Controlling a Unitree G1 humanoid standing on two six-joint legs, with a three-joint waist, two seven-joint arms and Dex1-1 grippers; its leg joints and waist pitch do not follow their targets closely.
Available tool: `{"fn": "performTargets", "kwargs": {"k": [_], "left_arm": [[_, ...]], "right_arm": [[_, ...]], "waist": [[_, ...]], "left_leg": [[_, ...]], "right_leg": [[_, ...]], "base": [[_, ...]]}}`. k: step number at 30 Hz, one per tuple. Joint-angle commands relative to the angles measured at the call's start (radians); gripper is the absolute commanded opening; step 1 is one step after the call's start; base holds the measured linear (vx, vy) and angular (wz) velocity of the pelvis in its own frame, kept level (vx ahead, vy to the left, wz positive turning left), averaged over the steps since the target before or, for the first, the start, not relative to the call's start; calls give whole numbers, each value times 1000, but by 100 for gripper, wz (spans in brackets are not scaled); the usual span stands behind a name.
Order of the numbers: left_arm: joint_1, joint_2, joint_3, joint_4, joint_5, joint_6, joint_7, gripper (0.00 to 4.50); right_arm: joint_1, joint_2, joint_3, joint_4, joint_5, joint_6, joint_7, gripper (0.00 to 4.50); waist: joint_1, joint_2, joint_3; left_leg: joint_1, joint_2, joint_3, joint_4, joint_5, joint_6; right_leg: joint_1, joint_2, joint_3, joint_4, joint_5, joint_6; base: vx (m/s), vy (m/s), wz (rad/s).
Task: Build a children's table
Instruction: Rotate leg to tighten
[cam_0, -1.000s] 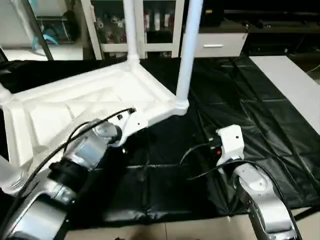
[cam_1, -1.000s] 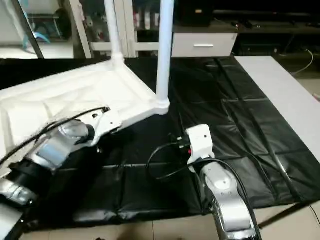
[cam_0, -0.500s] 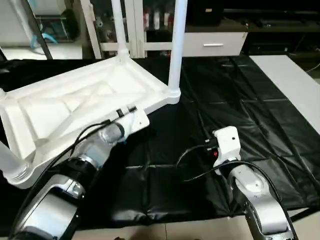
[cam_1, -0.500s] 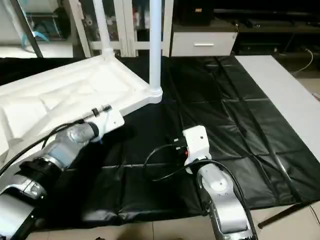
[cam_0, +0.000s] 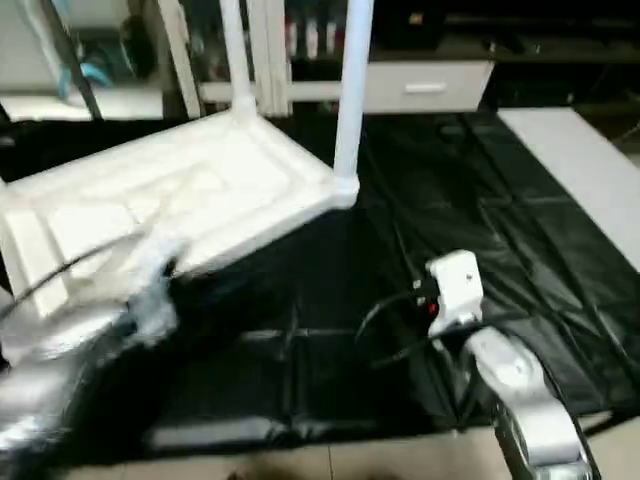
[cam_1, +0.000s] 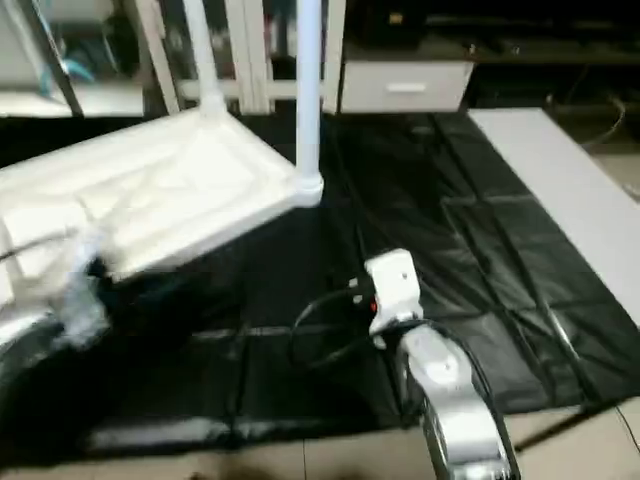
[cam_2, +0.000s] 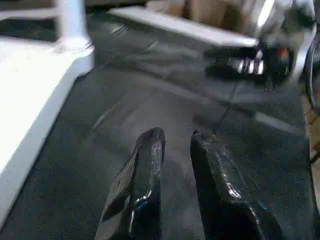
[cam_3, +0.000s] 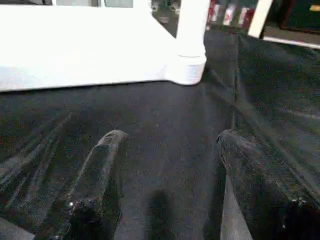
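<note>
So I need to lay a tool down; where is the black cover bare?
Bare black cover lies between the upturned table top and the pale board, right of the near corner leg. The strip between both arms is tighter, crossed by the right arm's cable.

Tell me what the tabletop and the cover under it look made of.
Tabletop: looks like moulded white plastic, smooth and slightly glossy, with raised ribs and a rounded corner socket holding a leg. Black cover: seems thin plastic sheeting or coated fabric; it shines and creases along fold lines.
</note>
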Motion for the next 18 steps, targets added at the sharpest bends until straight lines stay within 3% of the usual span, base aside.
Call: {"fn": "performTargets", "kwargs": {"k": [1, 2, 4, 5, 6, 7, 8, 9, 13, 14, 18], "left_arm": [[26, 22, 62, -48, -21, 13, -25, 112], [62, 40, 103, -51, -30, 4, -28, 112], [135, 74, 181, -39, -63, -1, -42, 112], [159, 83, 210, -32, -80, 6, -49, 112], [175, 88, 228, -27, -92, 12, -55, 112], [195, 93, 256, -20, -104, 25, -56, 112], [229, 109, 290, -3, -117, 58, -67, 112], [271, 127, 333, 17, -128, 109, -69, 112], [309, 140, 380, 87, -92, 94, -42, 140], [322, 131, 422, 125, -89, 48, -22, 146], [343, 141, 467, 121, -118, 58, -26, 176]], "right_arm": [[-9, -1, -6, 10, 10, -9, 11, 308], [-12, -1, -1, 16, 9, -10, 13, 308], [-17, -2, 7, 24, 9, -13, 19, 308], [-19, -1, 9, 27, 9, -14, 21, 308], [-20, -1, 11, 29, 9, -14, 23, 308], [-23, 0, 10, 31, 10, -15, 25, 308], [-29, 1, 10, 37, 10, -16, 27, 308], [-35, 1, 9, 45, 11, -19, 30, 308], [-37, 0, 7, 53, 11, -24, 34, 308], [-34, 0, 8, 55, 9, -27, 35, 308], [-29, 1, 8, 56, 8, -30, 32, 308]], "waist": [[1, 9, -48], [2, 12, -46], [5, -6, -44], [3, -2, -43], [3, 0, -43], [2, -10, -44], [4, -9, -42], [1, -17, -42], [2, -12, -37], [3, -15, -37], [6, -17, -37]], "left_leg": [[11, 18, 0, -80, -320, -3], [14, 17, 0, -82, -333, -6], [16, 16, -1, -83, -370, -11], [11, 15, -3, -87, -371, -13], [14, 15, -4, -87, -379, -16], [19, 16, -3, -86, -398, -19], [20, 16, -4, -88, -408, -21], [15, 15, -4, -89, -416, -21], [27, 15, -9, -92, -471, -29], [29, 17, -10, -93, -486, -32], [32, 20, -12, -94, -497, -36]], "right_leg": [[37, -42, 44, -72, -339, -147], [35, -39, 44, -74, -345, -147], [33, -41, 45, -76, -382, -134], [36, -42, 46, -76, -388, -125], [34, -41, 46, -76, -392, -122], [30, -38, 47, -80, -392, -120], [29, -39, 48, -80, -395, -119], [31, -38, 48, -78, -404, -113], [22, -38, 50, -88, -444, -105], [22, -39, 50, -91, -447, -102], [23, -40, 51, -88, -418, -115]], "base": [[0, 0, 0], [0, 0, 0], [0, 0, 0], [0, 0, 0], [0, 0, 0], [0, 0, 0], [0, 0, 0], [0, 0, 0], [0, 0, 0], [0, 0, 0], [0, 0, 0]]}}
